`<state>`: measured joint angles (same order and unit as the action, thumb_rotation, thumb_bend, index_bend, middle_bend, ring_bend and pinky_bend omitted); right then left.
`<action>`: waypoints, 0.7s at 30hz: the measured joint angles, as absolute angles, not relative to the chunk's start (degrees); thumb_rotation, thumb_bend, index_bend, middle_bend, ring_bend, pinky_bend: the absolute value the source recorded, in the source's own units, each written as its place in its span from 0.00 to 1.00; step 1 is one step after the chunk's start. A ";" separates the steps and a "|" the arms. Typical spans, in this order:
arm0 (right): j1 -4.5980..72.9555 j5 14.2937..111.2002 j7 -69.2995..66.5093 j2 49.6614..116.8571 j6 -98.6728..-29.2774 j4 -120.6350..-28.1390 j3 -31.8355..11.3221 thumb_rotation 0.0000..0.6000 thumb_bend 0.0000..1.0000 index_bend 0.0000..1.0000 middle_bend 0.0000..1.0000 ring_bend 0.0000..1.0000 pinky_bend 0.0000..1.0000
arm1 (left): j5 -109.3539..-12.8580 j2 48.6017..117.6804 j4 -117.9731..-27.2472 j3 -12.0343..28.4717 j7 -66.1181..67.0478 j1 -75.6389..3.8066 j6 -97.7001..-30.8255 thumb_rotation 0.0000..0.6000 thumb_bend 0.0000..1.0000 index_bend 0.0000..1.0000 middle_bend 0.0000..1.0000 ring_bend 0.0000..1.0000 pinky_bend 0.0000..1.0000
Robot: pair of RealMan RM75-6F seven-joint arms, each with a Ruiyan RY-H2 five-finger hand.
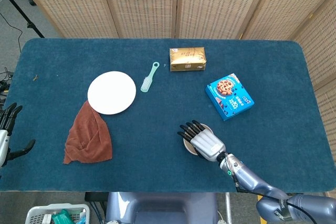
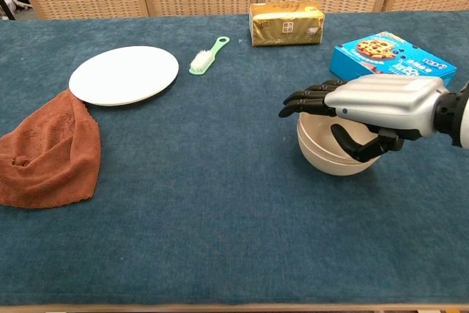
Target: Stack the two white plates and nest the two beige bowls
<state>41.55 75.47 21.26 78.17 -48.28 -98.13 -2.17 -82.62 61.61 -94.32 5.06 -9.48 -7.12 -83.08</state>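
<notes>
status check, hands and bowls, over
Right hand open, hovering over the nested beige bowls. Left hand open at table edge. White plates sit stacked. Nothing in the way.

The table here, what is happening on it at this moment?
The right hand hovers flat over the two beige bowls, which sit nested near the front of the table; its fingers are spread and it holds nothing. The left hand waits open at the table's left edge. The white plates lie by the brown cloth.
</notes>
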 measured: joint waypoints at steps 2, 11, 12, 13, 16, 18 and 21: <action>41.58 75.59 20.95 78.27 -48.21 -97.98 -2.09 1.00 0.90 0.00 0.00 0.00 0.00 | -82.65 61.60 -94.35 5.07 -9.47 -7.11 -83.12 1.00 0.27 0.00 0.00 0.00 0.00; 41.75 76.21 19.18 79.06 -47.84 -96.52 -1.70 1.00 0.90 0.00 0.00 0.00 0.00 | -82.48 61.56 -94.30 5.16 -9.66 -7.08 -83.14 1.00 0.27 0.00 0.00 0.00 0.00; 41.75 76.27 19.09 79.08 -47.85 -96.48 -1.67 1.00 0.90 0.00 0.00 0.00 0.00 | -82.47 61.55 -94.30 5.16 -9.68 -7.08 -83.13 1.00 0.27 0.00 0.00 0.00 0.00; 41.76 76.37 19.00 79.08 -47.90 -96.48 -1.66 1.00 0.90 0.00 0.00 0.00 0.00 | -82.48 61.53 -94.31 5.16 -9.71 -7.08 -83.12 1.00 0.27 0.00 0.00 0.00 0.00; 41.73 76.91 18.89 79.00 -48.26 -96.64 -1.62 1.00 0.90 0.00 0.00 0.00 0.00 | -82.45 61.54 -94.30 5.18 -9.69 -7.08 -83.13 1.00 0.27 0.00 0.00 0.00 0.00; 41.70 77.28 18.70 78.90 -48.47 -96.93 -1.57 1.00 0.90 0.00 0.00 0.00 0.00 | -82.46 61.53 -94.31 5.17 -9.71 -7.08 -83.13 1.00 0.27 0.00 0.00 0.00 0.00; 41.64 77.91 18.19 78.73 -48.97 -97.44 -1.62 1.00 0.90 0.00 0.00 0.00 0.00 | -82.51 61.49 -94.35 5.17 -9.76 -7.06 -83.17 1.00 0.27 0.00 0.00 0.00 0.00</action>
<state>41.64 77.91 18.19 78.73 -48.97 -97.44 -1.62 -82.51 61.49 -94.35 5.17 -9.76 -7.06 -83.17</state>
